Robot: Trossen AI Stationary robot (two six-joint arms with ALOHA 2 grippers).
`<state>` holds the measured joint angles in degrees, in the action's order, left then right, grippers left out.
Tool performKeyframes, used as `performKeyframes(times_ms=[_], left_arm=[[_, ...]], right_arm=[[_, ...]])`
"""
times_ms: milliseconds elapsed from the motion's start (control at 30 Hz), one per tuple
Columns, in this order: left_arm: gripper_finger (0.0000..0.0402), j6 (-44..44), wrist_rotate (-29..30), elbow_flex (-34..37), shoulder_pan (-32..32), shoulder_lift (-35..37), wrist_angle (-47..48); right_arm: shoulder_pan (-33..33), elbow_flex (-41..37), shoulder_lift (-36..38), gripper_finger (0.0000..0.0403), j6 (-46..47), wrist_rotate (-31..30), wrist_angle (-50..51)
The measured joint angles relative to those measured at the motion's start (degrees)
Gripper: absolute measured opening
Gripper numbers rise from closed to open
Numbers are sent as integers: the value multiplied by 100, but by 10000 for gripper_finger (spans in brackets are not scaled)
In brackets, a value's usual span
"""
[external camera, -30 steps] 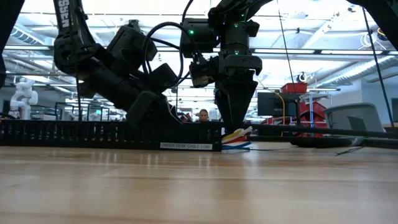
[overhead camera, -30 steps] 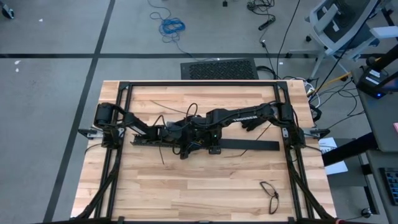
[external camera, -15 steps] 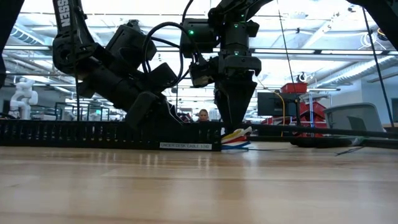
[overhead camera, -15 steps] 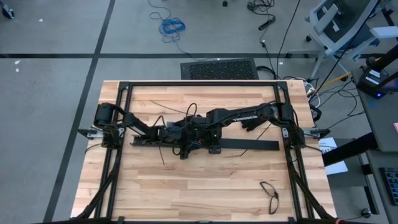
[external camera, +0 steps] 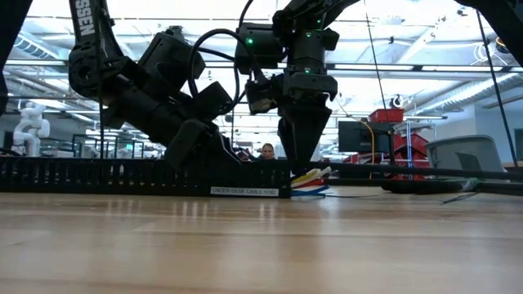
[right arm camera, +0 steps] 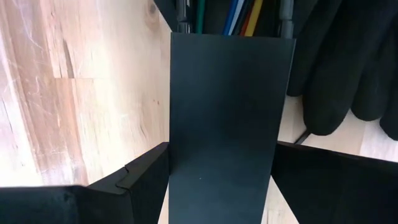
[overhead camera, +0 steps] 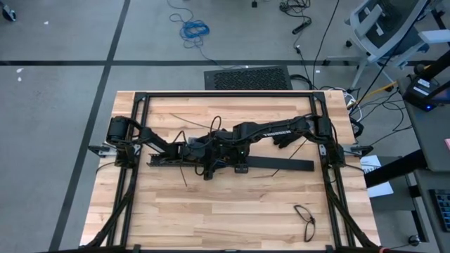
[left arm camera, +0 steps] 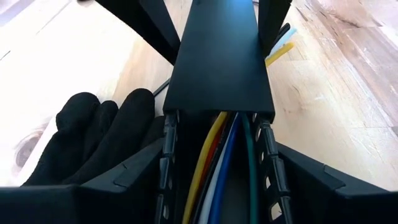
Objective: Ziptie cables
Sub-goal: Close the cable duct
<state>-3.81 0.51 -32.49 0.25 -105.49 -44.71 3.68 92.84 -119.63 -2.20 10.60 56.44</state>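
You see both arms meet over the middle of the pale wooden table, where a long black slotted plastic bar lies across it. The cables, thin yellow, white, blue, green and red wires, run side by side along the inside of that bar, between its slotted walls. A flat black lid covers the channel further along, and the wires pass beneath it. Their yellow and white ends poke out past the bar's end, resting on the wood.

Your left gripper comes in at a slant and straddles the open stretch of the bar, one side at each slotted wall. You cannot tell whether it presses on the walls or only stands beside them.

Your right gripper points straight down near the bar's end and straddles the flat lid, close against both its edges. You cannot tell here either whether it clamps.

Beside the bar, by the left gripper, sit soft black finger-shaped lumps; what they belong to is not clear.

Well apart, near the right front corner of the table, lies a thin dark wire loop.
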Motion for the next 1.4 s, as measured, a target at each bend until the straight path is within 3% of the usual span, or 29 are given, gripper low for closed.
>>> performKeyframes(times_ms=[1400], left_arm=[[258,39,39,-63,4,-9,-135]], right_arm=[[0,0,2,256,-46,14,-273]])
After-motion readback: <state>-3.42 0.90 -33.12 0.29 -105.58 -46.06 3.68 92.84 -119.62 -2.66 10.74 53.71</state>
